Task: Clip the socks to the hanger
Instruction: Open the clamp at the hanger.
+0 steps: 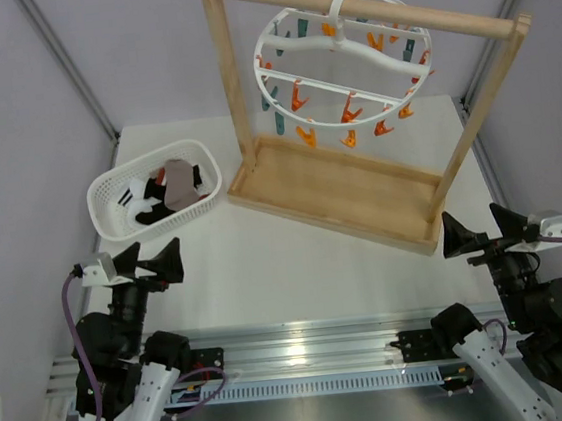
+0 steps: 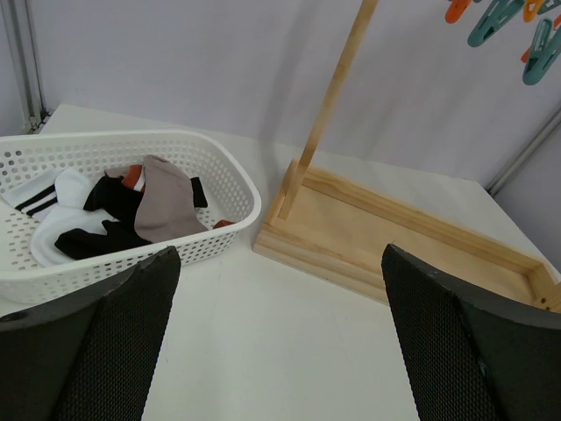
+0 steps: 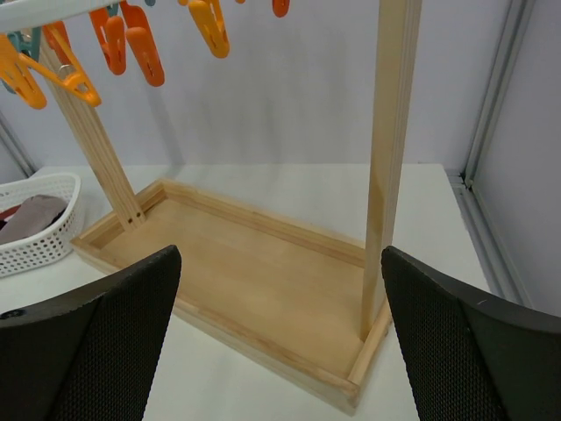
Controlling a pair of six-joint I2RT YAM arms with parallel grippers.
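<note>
A taupe sock [image 1: 176,180] lies in the white mesh basket [image 1: 111,223] at the back left, among black and white socks; it also shows in the left wrist view [image 2: 166,202] and at the edge of the right wrist view [image 3: 31,215]. I cannot tell a second taupe sock apart. The round white hanger [image 1: 342,58] hangs by its hook from the wooden rack's top bar, with orange and teal clips [image 3: 131,39] dangling. My left gripper [image 1: 150,261] is open and empty, in front of the basket. My right gripper [image 1: 476,227] is open and empty, near the rack's right end.
The wooden frame rack [image 1: 334,190] with its tray base stands across the middle of the table; its right post [image 3: 390,167] is close ahead of my right gripper. Grey walls and metal frame posts close in the sides and back.
</note>
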